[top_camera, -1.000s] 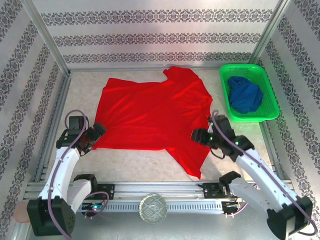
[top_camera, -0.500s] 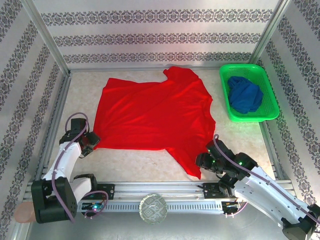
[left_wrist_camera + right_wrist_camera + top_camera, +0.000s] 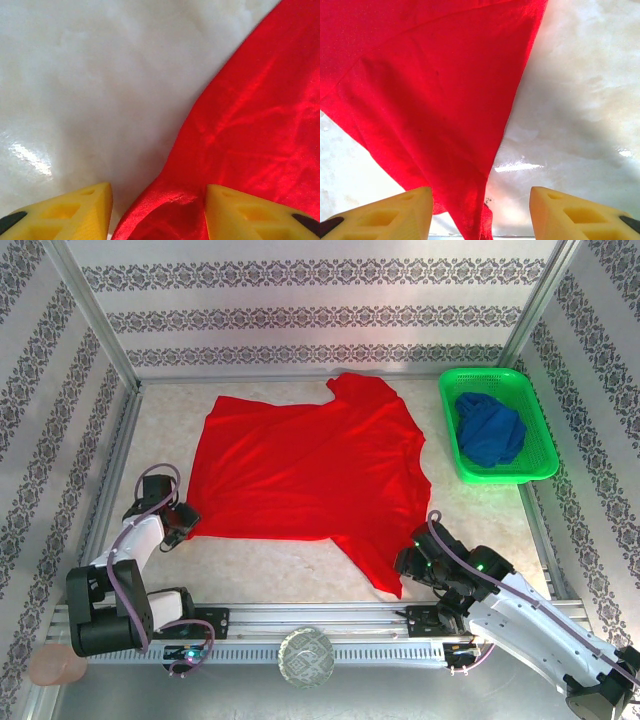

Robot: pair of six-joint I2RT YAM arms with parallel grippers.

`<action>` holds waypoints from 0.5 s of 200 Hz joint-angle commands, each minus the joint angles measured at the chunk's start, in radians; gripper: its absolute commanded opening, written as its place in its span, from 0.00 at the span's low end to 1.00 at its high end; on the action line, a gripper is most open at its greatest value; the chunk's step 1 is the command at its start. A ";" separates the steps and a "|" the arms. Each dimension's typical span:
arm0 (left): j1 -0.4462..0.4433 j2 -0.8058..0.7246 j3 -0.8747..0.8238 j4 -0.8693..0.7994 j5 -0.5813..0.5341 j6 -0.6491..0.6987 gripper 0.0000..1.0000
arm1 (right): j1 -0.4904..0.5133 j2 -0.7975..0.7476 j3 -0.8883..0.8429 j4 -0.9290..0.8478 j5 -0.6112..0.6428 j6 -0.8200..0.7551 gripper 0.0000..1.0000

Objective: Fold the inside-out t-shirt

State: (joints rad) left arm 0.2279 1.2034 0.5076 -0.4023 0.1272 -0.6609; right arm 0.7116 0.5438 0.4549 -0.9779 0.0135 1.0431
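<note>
Top cam: red t-shirt (image 3: 310,475) spread flat mid table (image 3: 260,562), left gripper (image 3: 181,523) at its hem corner (image 3: 197,529), right gripper (image 3: 408,562) by sleeve tip (image 3: 391,583). Left wrist: jaws apart, unclenched, hem corner btwn them. Right wrist: jaws wide too, nothing gripped, sleeve tip btwn.

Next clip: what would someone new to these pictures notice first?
A bright red t-shirt lies spread flat across the middle of the table. At the far right, a green basket holds a dark blue garment. The left gripper is open at the shirt's near-left corner, and the right gripper is open at the tip of the near-right sleeve.
</note>
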 commanded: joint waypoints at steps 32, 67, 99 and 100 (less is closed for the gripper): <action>0.026 0.019 -0.039 0.079 -0.009 0.018 0.44 | 0.014 -0.013 -0.022 -0.047 0.020 0.019 0.54; 0.034 0.030 -0.042 0.097 0.007 0.020 0.20 | 0.015 -0.014 -0.020 -0.066 0.005 0.013 0.54; 0.035 -0.035 -0.032 0.069 0.029 0.015 0.00 | 0.017 -0.011 -0.019 -0.104 -0.028 -0.018 0.56; 0.035 -0.038 -0.031 0.068 0.030 0.015 0.00 | 0.016 -0.010 -0.019 -0.105 -0.030 -0.020 0.56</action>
State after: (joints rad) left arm 0.2638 1.1957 0.4850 -0.3996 0.1043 -0.6537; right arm 0.7155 0.5381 0.4549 -0.9798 0.0109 1.0424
